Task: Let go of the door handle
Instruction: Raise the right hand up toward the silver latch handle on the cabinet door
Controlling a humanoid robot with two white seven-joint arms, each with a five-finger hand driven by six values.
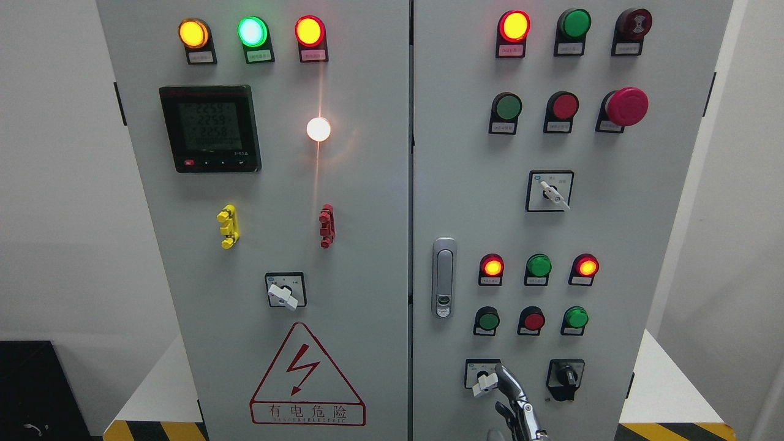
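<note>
Robot hand [511, 398], fingers apart and holding nothing, sits well below the door handle [443, 277]; release looks done.

Warning triangle [307, 375] on left door reads "有电危险"; meter [210, 128] shows 2258.

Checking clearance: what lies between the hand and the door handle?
Head view: a white selector switch beside the right hand, a dark green button above, then bare panel to the door handle.

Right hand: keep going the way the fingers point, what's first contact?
Likely the white selector knob: the right hand reaches up-left, one fingertip already beside it. Depth unclear; the door handle sits well above.
</note>
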